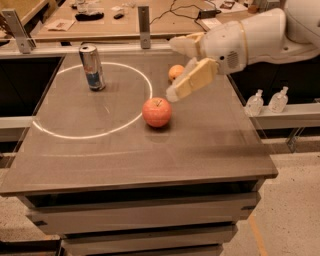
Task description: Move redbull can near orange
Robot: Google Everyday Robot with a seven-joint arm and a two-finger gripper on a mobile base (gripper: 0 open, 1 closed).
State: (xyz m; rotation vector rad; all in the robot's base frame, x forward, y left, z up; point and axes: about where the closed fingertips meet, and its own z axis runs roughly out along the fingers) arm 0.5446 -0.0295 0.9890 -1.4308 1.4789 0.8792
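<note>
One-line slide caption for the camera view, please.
Open gripper hovers beside the orange; the redbull can stands untouched across the table.

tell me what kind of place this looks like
Probably a robotics lab or workshop: a grey table marked with a white circle, a cluttered workbench with cables behind, and a robot's open gripper over the table by the orange.

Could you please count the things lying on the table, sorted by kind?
Can: 1 (the redbull can)
Orange: 1 (the orange)
Apple: 1 (the apple)
Total: 3
The gripper hangs open above the table, just in front of the orange.
</note>
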